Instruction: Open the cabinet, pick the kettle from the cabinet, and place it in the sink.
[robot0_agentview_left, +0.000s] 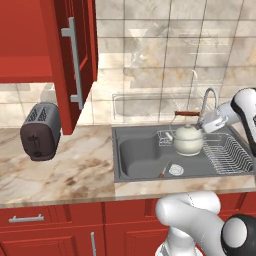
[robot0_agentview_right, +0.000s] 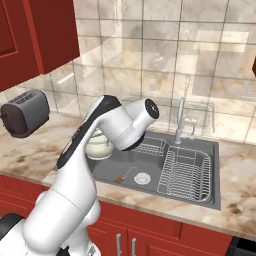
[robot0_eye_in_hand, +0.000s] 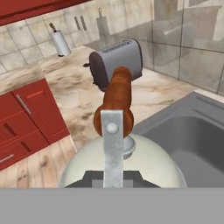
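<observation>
Marble counter (robot0_agentview_left: 75, 170), kettle (robot0_agentview_left: 188, 140) over the sink (robot0_agentview_left: 135, 155).
My pincer (robot0_agentview_left: 201, 121) grips its handle; I should lower gently, level, before releasing.

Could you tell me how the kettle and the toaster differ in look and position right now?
The kettle is round and cream-white; the toaster is boxy, grey and dark brown. The kettle hangs over the sink basin, the grey metal strap of its handle held by the shut pincer; the toaster stands untouched on the counter left of the sink. Both sit upright.
</observation>
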